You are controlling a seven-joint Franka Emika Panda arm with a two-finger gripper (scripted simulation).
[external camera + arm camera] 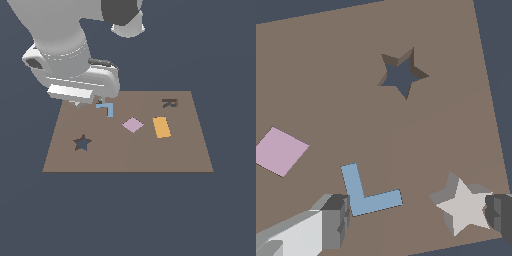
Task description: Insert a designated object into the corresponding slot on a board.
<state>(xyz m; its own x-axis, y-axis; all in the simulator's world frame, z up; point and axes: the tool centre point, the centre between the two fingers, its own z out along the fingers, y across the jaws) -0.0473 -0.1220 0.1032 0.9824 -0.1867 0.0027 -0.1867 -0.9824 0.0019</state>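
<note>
Gripper (416, 217) jaws spread wide over the board (185, 150); pale star (466, 207) seemingly beside one finger (501, 212); slot (82, 143) empty.

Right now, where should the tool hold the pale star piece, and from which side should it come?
Come from straight above: the pale star piece lies flat on the board. Pinch across its body, one finger at each side, in the notches between the points. The tool is open but off to one side of it.

gripper (415, 220): fingers cut off by wrist view edges; hidden behind arm body in exterior view
star piece (463, 206): partly hidden in exterior view
L (106, 108): not covered by arm
</note>
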